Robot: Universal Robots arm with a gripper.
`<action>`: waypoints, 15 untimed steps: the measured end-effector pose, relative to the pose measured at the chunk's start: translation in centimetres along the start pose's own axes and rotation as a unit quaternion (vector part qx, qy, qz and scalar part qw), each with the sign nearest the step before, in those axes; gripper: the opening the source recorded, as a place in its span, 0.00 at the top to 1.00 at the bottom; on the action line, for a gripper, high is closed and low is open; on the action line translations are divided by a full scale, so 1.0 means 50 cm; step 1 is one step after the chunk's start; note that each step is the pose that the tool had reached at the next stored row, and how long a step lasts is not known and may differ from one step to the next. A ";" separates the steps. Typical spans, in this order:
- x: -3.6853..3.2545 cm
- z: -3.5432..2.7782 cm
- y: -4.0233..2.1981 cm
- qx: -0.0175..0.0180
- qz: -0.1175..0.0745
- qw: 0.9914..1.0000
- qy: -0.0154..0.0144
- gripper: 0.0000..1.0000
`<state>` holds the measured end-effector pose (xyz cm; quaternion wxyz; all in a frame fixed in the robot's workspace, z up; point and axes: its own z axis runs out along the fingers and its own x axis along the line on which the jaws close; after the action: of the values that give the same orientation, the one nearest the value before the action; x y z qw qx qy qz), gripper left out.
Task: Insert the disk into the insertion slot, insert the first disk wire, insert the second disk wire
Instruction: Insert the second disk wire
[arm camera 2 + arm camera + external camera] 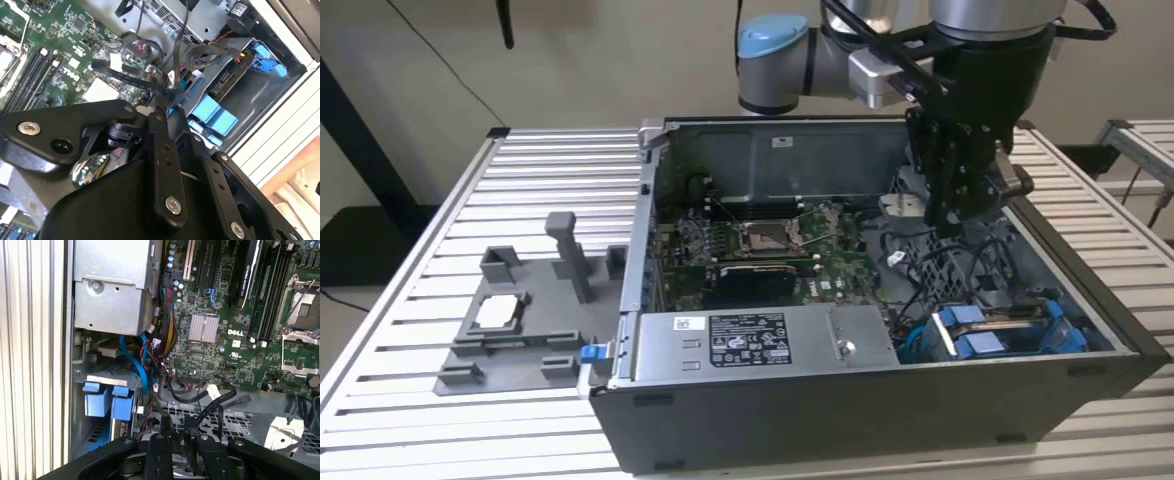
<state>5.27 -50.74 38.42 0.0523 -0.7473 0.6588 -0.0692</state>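
Open computer case [881, 400] on the slatted table. The insertion slot [994, 340] sits in the case's near corner on the exterior view's right, and the disk [226, 84] looks already seated, long side along the near wall. Just behind it, toward the case's middle, hangs the gripper [957, 222], seemingly pinched on a black wire [130, 75].

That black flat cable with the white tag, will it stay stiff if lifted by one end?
Probably floppy: the black cable lies in loose curves rather than straight. Likely light, since it is a thin ribbon. It might snag on the neighbouring wires crowded beside it.
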 end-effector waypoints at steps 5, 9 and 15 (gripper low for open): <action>-0.005 0.001 0.000 0.008 -0.004 1.000 0.024 0.74; -0.006 0.005 0.000 0.009 -0.005 1.000 0.027 0.74; -0.006 0.005 0.000 0.008 -0.005 0.999 0.032 0.84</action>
<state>5.25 -50.43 38.15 0.0370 -0.7478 0.6555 -0.0988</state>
